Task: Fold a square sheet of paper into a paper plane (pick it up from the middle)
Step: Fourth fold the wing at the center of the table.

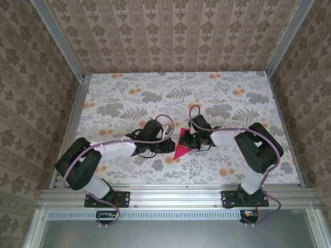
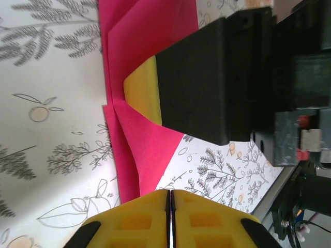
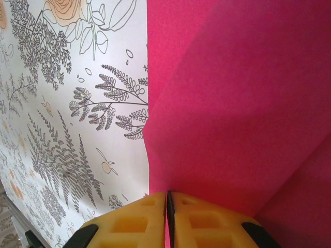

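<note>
Paper plane (image 1: 181, 150) (half-folded) | left pincer (image 2: 170, 195) together | right pincer (image 3: 167, 196) together, pressing it

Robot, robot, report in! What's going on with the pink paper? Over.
Left gripper shut, beside the paper's edge. Right gripper shut, tips down on the pink paper. Paper creased, part-folded. Nothing blocking. Over.
</note>
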Controlling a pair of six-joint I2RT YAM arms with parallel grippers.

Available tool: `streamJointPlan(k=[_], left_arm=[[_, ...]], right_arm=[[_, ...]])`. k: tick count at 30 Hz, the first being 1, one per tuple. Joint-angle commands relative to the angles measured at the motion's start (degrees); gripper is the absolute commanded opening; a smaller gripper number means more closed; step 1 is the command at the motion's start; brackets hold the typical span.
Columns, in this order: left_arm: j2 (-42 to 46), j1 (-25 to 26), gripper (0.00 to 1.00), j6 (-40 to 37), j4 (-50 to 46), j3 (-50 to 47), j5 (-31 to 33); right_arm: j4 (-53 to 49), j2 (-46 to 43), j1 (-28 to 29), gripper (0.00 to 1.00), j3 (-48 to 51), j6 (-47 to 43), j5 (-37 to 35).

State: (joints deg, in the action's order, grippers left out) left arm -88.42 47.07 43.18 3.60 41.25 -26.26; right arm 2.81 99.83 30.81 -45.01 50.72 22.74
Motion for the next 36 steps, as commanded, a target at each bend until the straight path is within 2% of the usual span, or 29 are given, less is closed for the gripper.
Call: streamJointPlan(k=[1,12,27,31,36], left_arm=[[-2.7,1.2,0.11,1.1,2.3,2.5,-3.5],[-8.9,2.2,0.10,1.1,4.4,3.3,-4.4],[-11.4,1.2,0.10,2.1,9.7,-3.4,-5.2],[-9.3,1.2,0.12,1.7,9.2,-3.0,-5.9],[-3.6,1.0,0.16,-0.8,2.7,-0.8,-3.9]], right_arm=[[-3.8,1.8,-0.1,0.12,1.2,-0.4,-2.1],[-3.8,2.0,-0.1,0.12,1.4,-0.4,-2.1],[-4.3,3.4,-0.1,0.12,1.1,-0.6,-2.3],[-4.6,3.3,-0.1,0.12,1.1,-0.6,-2.4],[-4.6,3.5,-0.1,0.12,0.9,-0.6,-2.4]])
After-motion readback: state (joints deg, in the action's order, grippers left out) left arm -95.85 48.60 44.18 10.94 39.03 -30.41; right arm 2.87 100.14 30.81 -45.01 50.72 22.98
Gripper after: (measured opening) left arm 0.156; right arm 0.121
